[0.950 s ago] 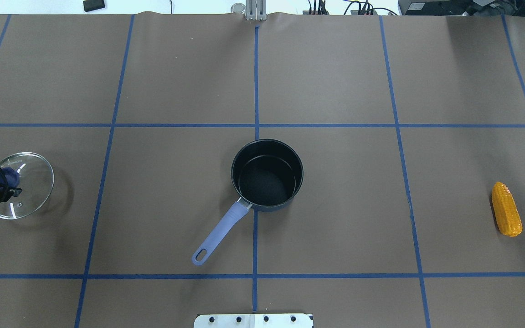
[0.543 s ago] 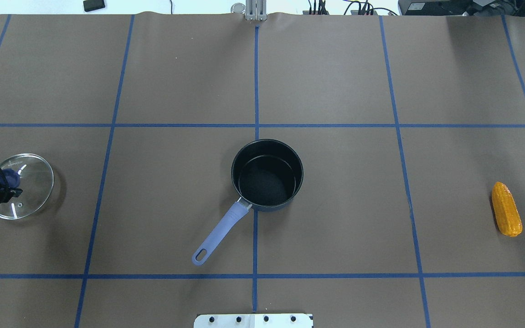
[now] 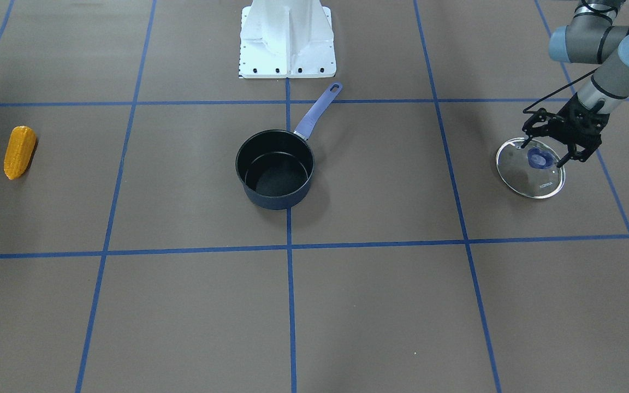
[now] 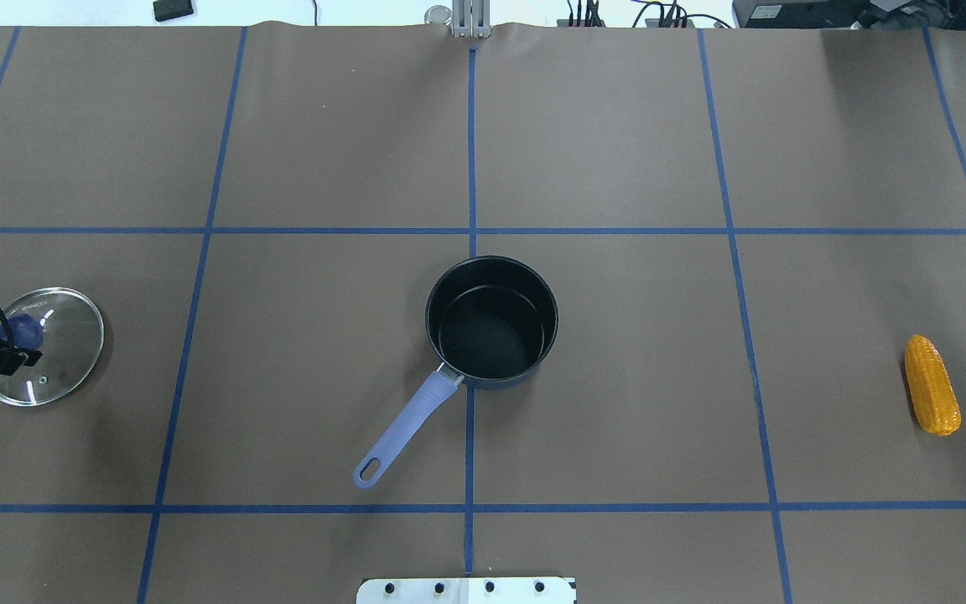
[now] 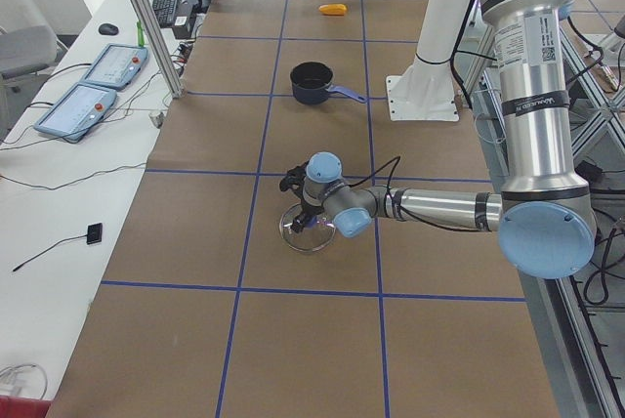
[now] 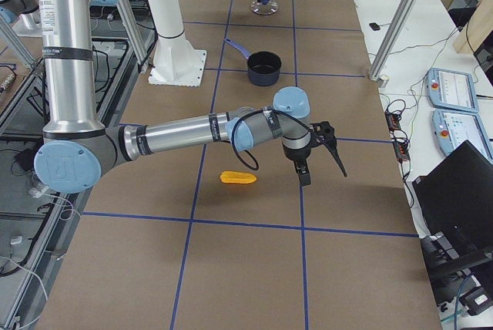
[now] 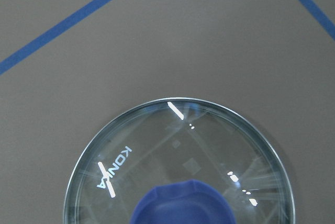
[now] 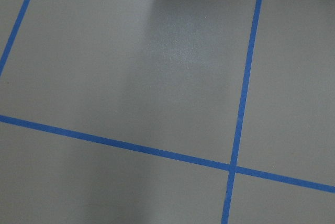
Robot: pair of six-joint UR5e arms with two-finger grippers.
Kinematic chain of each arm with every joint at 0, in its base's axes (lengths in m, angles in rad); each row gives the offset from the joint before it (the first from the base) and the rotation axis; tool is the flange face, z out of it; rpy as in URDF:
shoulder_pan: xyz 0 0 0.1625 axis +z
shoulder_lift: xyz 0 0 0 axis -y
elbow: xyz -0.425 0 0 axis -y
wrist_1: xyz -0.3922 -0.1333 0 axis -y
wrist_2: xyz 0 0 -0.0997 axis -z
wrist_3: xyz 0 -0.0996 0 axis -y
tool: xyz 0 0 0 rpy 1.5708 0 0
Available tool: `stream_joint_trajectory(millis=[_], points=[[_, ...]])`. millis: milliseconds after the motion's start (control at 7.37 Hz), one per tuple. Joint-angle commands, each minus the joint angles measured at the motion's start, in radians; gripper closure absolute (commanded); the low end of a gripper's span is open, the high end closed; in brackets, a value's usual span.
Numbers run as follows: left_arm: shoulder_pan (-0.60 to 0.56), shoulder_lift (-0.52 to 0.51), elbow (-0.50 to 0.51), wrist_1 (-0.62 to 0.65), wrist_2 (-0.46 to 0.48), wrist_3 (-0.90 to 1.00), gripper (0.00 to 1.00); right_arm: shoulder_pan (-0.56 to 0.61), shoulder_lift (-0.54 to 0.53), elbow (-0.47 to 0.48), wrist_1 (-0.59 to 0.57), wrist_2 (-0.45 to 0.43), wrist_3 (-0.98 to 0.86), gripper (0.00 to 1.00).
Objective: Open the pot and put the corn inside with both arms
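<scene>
The lid (image 4: 45,346) rests on the surface (image 4: 617,126), far left. The left gripper (image 3: 546,153) is spread open astride its knob (image 3: 538,159) and should lift straight clear. The right gripper (image 6: 320,162), fully open, hangs near the corn (image 4: 932,385), far right of the open pot (image 4: 491,323).

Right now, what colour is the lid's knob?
The knob is blue; the exterior front-facing view shows it best.

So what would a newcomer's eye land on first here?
The open dark saucepan sits empty at the centre of the table. Its glass lid lies far off at the robot's left end, the left gripper over its blue knob. The orange corn lies alone at the far right end.
</scene>
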Motion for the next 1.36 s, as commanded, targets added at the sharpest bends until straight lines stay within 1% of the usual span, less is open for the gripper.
stream_joint_trajectory(millis=[0,136,271,407,543,679,814,950,1086,1221], points=[[-0.239,-0.059,-0.021,0.23,-0.129,0.069,0.01,-0.003,-0.001,0.0,0.0,0.001,0.016,0.0],[-0.339,-0.08,-0.027,0.373,-0.141,0.211,0.01,-0.01,-0.001,0.002,0.0,0.001,0.028,0.0],[-0.437,-0.122,-0.032,0.529,-0.167,0.338,0.01,-0.019,-0.001,0.002,0.0,0.001,0.045,0.0],[-0.52,-0.132,-0.03,0.675,-0.181,0.463,0.01,-0.039,-0.001,0.011,0.002,0.001,0.094,0.0],[-0.594,-0.143,-0.03,0.81,-0.184,0.484,0.01,-0.062,-0.007,0.038,0.021,0.003,0.163,0.0],[-0.607,-0.137,-0.03,0.849,-0.186,0.485,0.01,-0.114,-0.04,0.069,0.075,0.001,0.265,0.0],[-0.61,-0.126,-0.05,0.812,-0.184,0.487,0.01,-0.19,-0.083,0.074,0.186,-0.017,0.395,0.0],[-0.61,-0.123,-0.046,0.802,-0.183,0.485,0.01,-0.278,-0.152,0.075,0.344,-0.067,0.538,0.0],[-0.608,-0.123,-0.047,0.801,-0.184,0.484,0.01,-0.38,-0.242,0.081,0.489,-0.16,0.662,0.0],[-0.608,-0.12,-0.05,0.799,-0.186,0.485,0.01,-0.47,-0.31,0.086,0.58,-0.24,0.73,0.0]])
